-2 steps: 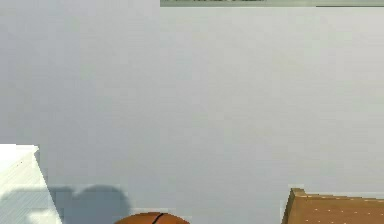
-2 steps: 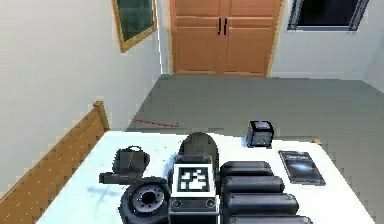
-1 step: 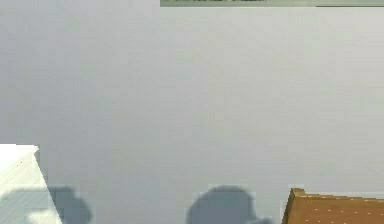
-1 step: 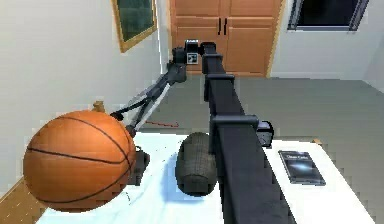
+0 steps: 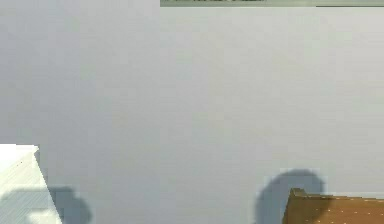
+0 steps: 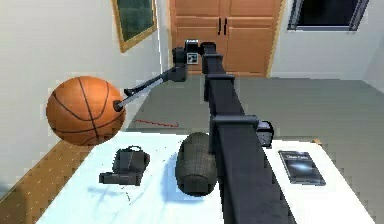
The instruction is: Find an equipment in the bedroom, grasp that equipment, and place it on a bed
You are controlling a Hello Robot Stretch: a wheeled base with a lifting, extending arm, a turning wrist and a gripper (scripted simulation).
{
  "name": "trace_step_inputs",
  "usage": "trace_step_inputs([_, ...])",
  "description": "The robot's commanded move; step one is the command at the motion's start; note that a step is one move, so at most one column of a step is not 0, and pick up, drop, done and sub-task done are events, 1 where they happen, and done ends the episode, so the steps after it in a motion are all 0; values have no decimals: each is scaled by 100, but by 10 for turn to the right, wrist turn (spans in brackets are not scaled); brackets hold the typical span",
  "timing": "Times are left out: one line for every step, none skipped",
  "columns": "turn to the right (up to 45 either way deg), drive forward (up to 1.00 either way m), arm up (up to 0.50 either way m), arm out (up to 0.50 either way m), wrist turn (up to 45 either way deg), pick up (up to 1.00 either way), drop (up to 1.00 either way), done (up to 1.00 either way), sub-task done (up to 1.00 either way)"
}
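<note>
Basketball [image 6: 85, 112] hanging at the far end of the tool [image 6: 135, 94], clear of every surface, so that we take the tool to hold it; whether its fingers [image 6: 150, 86] are spread or pressed together we cannot tell. The ball is seen against the pale wall [image 6: 50, 50] toward the arm side view's left, above the far left corner of a white surface [image 6: 150, 202]; the dark arm [image 6: 235, 130] runs up the middle of that view. On the white surface lie a small dark object [image 6: 127, 165], a dark cylinder [image 6: 195, 162] on its side just beside the arm, and a flat dark slab [image 6: 302, 167] toward the right; we cannot name these more closely, nor say whether the surface is a bed or a desk. Progress, as we judge it: finding and grasping look done; placing on a bed is left, and the ball is not yet set down. Containers: the wooden wardrobe [image 6: 225, 30] at the far wall has its doors shut, so its contents are hidden; whether the cylinder is hollow we cannot tell. The forward view gives a grey wall [image 5: 190, 110], a white block [image 5: 20, 180] at lower left and a wooden piece [image 5: 335, 208] at lower right.
</note>
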Motion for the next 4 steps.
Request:
trace_step_inputs([0,0,0,0,450,0,0,0,0])
trace_step_inputs([0,0,0,0,330,0,0,0,0])
trace_step_inputs([0,0,-40,0,0,0,0,0,0])
trace_step_inputs([0,0,-32,0,0,0,0,0,0])
